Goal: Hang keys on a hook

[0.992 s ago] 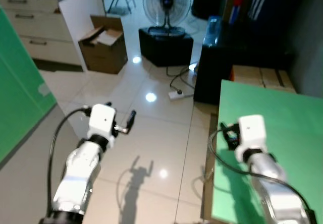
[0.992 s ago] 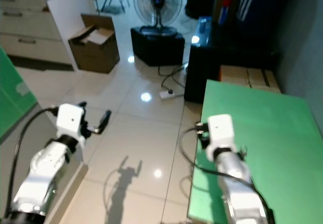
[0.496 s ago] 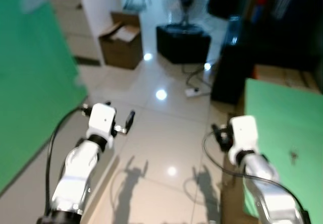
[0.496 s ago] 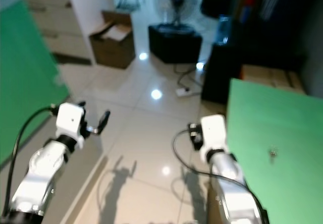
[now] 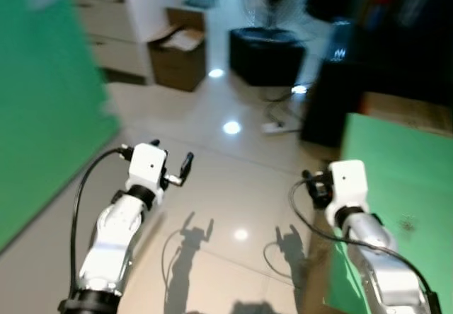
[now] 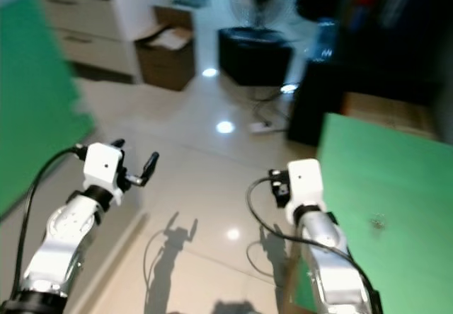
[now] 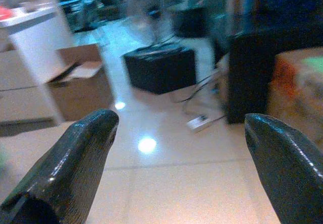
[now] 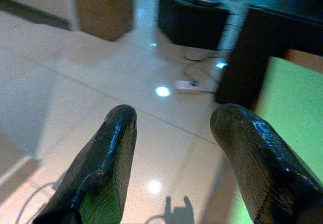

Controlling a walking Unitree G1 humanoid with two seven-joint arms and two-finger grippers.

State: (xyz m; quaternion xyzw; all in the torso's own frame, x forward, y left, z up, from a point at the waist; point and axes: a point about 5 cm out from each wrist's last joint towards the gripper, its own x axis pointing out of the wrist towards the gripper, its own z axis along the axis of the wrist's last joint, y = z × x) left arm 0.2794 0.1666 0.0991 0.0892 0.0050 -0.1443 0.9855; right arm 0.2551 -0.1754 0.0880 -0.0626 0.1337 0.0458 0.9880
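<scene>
Keys [image 6: 376, 223], a small dark blur, lie on the green worktop [image 6: 396, 187] to the robot's right, nearer the right claw [image 8: 174, 158], which is parted and empty. The left claw [image 7: 176, 148] gapes wide, empty, over floor.

Open tiled floor [image 5: 233, 179] lies ahead of both grippers' fingers; beyond stand a cardboard box [image 5: 180, 58], black stand [image 5: 265, 56] and dark cabinet [image 5: 329, 102].
</scene>
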